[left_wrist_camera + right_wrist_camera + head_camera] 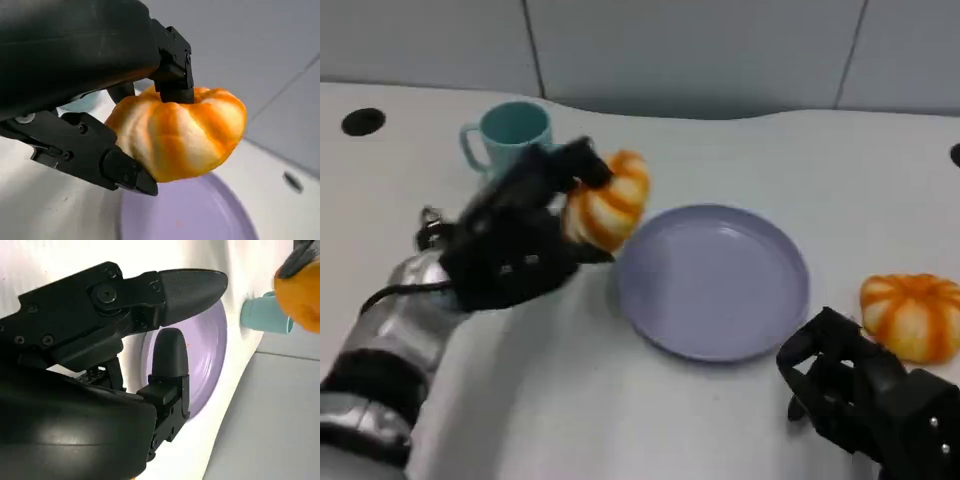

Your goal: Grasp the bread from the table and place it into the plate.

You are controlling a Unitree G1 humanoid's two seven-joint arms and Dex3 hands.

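The left hand (515,245) holds the bread (608,205) (an orange and white bun) up off the white table (740,150), left of the middle of the head view, just at the left edge of the purple plate (715,285). A teal mug (508,135) stands behind the hand, near the upper left, and a second bun (912,315) lies at the right edge, just beside the plate. The right hand (865,395) sits at the lower right with its fingers nearly closed, holding nothing.
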